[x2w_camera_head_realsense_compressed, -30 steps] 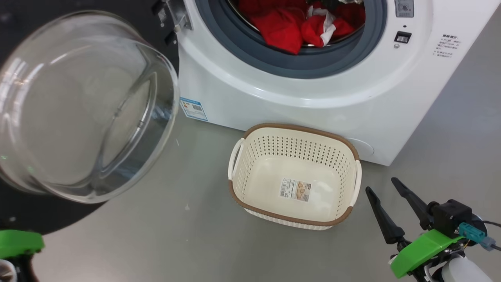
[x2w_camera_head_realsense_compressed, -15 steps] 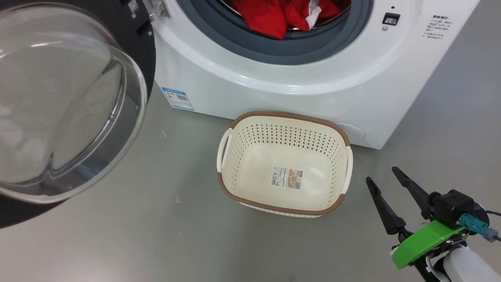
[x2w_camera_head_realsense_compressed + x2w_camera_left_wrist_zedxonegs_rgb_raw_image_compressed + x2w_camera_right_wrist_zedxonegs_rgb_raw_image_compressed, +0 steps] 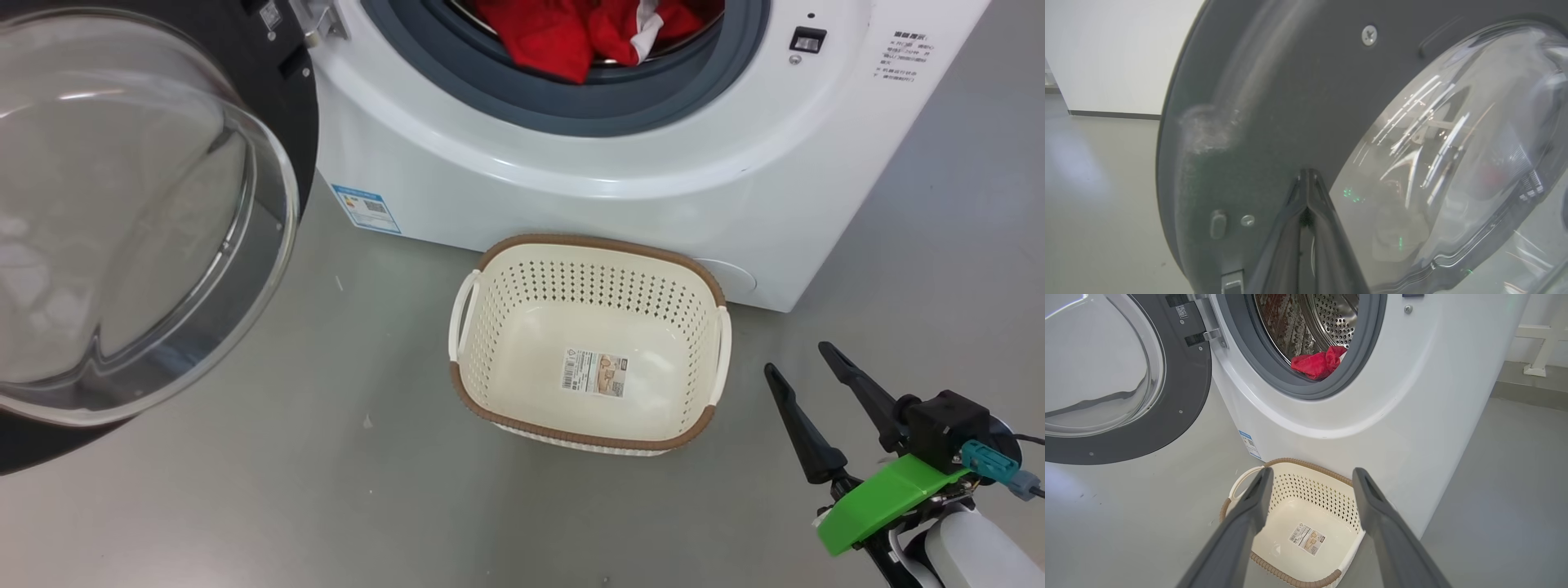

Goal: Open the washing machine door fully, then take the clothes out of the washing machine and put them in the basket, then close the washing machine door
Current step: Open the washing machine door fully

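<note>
The robot's right gripper (image 3: 796, 359), its two long dark fingers spread apart and holding nothing, hovers above the grey floor (image 3: 326, 506). Just ahead of its fingertips and slightly to their left sits the small cream-white perforated plastic basket with a brown woven-look rim (image 3: 588, 286). In the right wrist view the basket (image 3: 1310, 490) lies framed between the fingers of the right gripper (image 3: 1311, 473), and it stands empty but for a paper label on its bottom. Beyond the basket rises the big white front-loading washing machine (image 3: 571, 204), where the bright red fabric clothes with white parts (image 3: 547, 37) lie in the steel drum, ahead of and above the gripper. The large round washing machine door with a black rim and a domed clear glass window (image 3: 147, 212) stands open, far to that gripper's left. The left gripper (image 3: 1306, 175) has its fingers pressed together, tips at the door's dark inner rim beside the glass; whether they touch it cannot be told.
</note>
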{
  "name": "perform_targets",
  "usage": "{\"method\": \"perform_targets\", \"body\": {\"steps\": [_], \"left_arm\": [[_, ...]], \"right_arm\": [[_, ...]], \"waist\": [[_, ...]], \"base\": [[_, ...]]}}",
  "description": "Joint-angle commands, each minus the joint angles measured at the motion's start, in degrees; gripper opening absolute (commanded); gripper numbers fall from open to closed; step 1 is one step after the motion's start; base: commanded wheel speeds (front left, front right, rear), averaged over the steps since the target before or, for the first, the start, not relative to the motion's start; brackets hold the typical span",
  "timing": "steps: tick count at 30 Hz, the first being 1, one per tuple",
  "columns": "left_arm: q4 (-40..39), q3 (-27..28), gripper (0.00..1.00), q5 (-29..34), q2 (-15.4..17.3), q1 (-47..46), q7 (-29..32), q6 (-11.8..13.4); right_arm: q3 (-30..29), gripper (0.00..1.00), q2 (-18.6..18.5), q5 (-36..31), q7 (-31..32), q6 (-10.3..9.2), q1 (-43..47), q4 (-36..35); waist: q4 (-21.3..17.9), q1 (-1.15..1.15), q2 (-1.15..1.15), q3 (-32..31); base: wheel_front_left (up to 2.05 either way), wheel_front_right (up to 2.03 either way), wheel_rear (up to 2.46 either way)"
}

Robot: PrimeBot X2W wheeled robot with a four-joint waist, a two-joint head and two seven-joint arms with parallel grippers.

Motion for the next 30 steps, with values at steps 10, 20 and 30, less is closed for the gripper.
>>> {"method": "perform_targets", "body": {"steps": [10,20,30], "left_arm": [[-7.3,-4.6,0.44,-1.7,-1.1,5.8,-0.3,-0.4],[-17.3,-9.9,1.0,-3.0,-4.9,14.5,-0.3,-0.4],[-22.9,-17.2,1.0,-2.4,-6.2,21.3,-0.3,-0.4]], "right_arm": [[0.6,1.0,0.3,0.3,-0.5,0.36,0.3,-1.0],[0.0,1.0,1.3,0.5,-0.5,0.36,0.6,-1.0],[-1.6,1.0,2.5,0.6,-0.5,0.36,1.7,-1.3]], "waist": [[0.7,0.0,0.0,-2.4],[-0.3,0.0,0.0,-4.1],[-3.4,0.0,0.0,-5.7]], "base": [[0.0,0.0,0.0],[0.0,0.0,0.0],[0.0,0.0,0.0]]}}
